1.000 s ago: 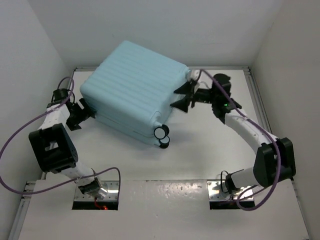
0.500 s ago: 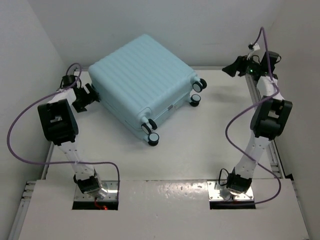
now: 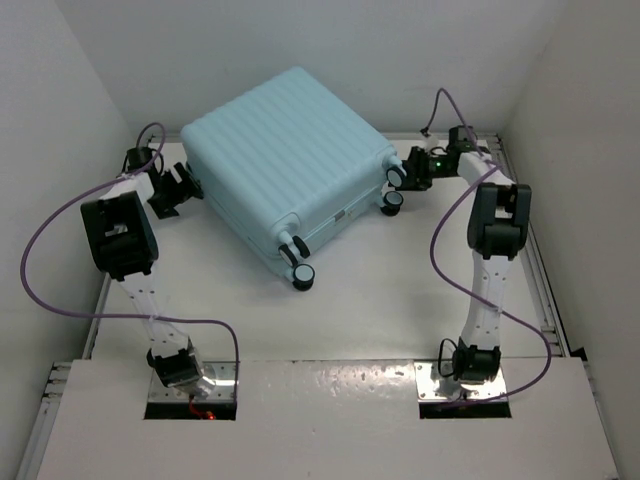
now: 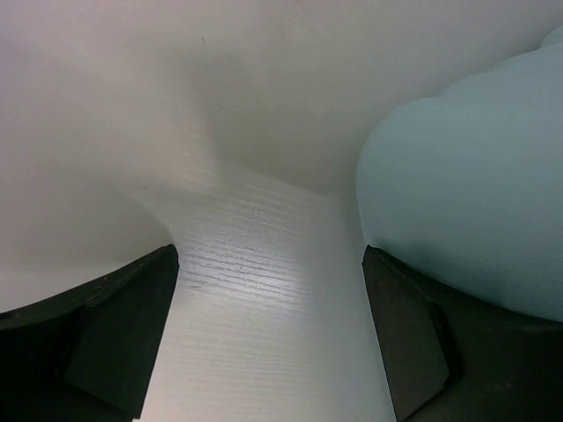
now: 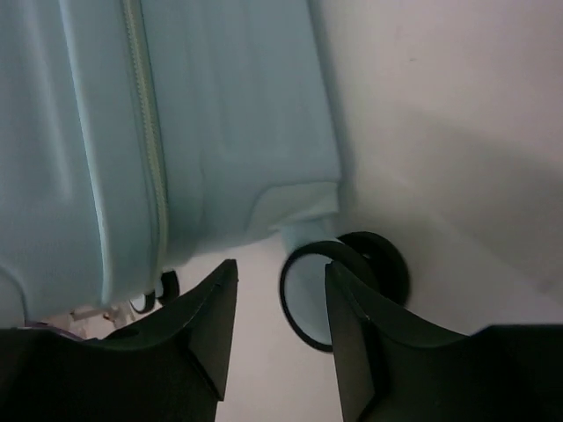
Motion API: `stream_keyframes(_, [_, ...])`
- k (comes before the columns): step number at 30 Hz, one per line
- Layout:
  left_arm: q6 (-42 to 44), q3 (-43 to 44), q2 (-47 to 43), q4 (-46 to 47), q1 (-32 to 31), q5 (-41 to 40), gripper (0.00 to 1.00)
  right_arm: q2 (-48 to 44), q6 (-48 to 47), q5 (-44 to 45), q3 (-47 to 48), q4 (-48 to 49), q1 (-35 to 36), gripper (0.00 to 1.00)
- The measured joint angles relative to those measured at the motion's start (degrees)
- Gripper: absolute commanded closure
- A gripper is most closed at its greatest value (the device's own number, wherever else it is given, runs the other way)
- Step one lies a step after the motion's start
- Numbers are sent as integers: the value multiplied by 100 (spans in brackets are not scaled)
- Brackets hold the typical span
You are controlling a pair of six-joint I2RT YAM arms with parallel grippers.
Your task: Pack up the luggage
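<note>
Top external: the luggage [image 3: 280,165] lies flat on the counter [image 3: 400,310], shut, both shell halves together and the ribbed side up. It is turned at an angle, with one corner towards the arm bases. I count four black-and-white wheels along its right-hand edge: one pair [image 3: 298,265] at the near corner and one pair [image 3: 393,188] at the right corner.

The left gripper [image 3: 180,188] is just beside the luggage's left side, low by the counter. Left wrist view: its jaws are spread wide with nothing between them, only bare counter and white wall [image 4: 220,88] beyond. The aqua shell is right up against the right finger [image 4: 440,352]. I cannot tell if they touch.

The right gripper [image 3: 408,170] is at the luggage's right corner, by the wheels there. Right wrist view: its jaws are about half apart and have hold of nothing. A wheel [image 5: 347,277] sits just past the right finger [image 5: 369,360], partly hidden behind it, with its rim showing in the gap. The left finger [image 5: 198,343] is clear of that wheel. I cannot tell if the right finger touches it. The pale zip line [image 5: 148,149] runs down the luggage's side above the fingers, and a second small wheel [image 5: 163,288] peeks out under the shell by the left finger.
</note>
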Motion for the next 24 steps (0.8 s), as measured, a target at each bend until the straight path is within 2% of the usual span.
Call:
stream_keyframes(4, [9, -372, -199, 299, 0, 66, 8, 28, 557, 203, -74, 63, 352, 57])
stream_keyframes(8, [42, -1394, -907, 343, -140, 402, 8, 42, 1051, 227, -216, 243, 332, 60])
stream_keyframes(13, [142, -2435, -1829, 334, -212, 664, 8, 35, 1606, 212, -490, 905, 308, 64])
stream_keyframes(17, [282, -2732, -2249, 387, -140, 754, 8, 11, 2332, 42, -892, 1810, 133, 65])
stream_keyframes(19, [330, -2776, -2319, 385, -107, 782, 8, 20, 2485, 247, -916, 2116, 68, 65])
stream_keyframes(24, [280, -2798, -2304, 470, -76, 863, 8, 245, 2555, 577, -450, 2293, -13, 71])
